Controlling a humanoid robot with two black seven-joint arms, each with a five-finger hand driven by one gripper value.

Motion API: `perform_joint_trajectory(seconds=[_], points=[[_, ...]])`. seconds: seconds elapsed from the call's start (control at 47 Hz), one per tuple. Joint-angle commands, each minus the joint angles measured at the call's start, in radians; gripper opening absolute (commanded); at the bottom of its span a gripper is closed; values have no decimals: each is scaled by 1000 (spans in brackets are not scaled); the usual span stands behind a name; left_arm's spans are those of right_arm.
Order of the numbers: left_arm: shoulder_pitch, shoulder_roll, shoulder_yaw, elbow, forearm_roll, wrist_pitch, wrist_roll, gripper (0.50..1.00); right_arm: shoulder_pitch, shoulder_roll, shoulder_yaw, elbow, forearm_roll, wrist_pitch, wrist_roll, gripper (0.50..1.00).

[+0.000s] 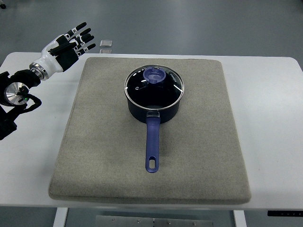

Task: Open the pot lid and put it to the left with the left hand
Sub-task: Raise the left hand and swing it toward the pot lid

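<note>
A dark blue pot (154,106) stands on a grey mat (104,142), its long blue handle (152,144) pointing toward me. A glass lid (165,92) with a blue knob (154,75) sits closed on the pot. My left hand (75,40) is at the far left, beyond the mat's back-left corner and well apart from the pot. Its fingers are spread and hold nothing. The right arm does not show.
The mat lies on a white table (274,118). A small grey block (106,44) sits on the floor beyond the table's far edge, near my left hand. Bare mat lies left and right of the pot.
</note>
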Motion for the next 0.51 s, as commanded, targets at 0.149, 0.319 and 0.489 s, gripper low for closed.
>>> perform_joint_trajectory(seconds=[0.149,0.319,0.489], points=[[-1,1,1,0,3,0,0,992,0,0,1,0,-2,0,0,917],[-14,1,8,8,5,6,0,992,0,0,1,0,-2,0,0,917],[-21,2,15,8,49,-8,-6,992,0,0,-2,0,0,0,0,917]])
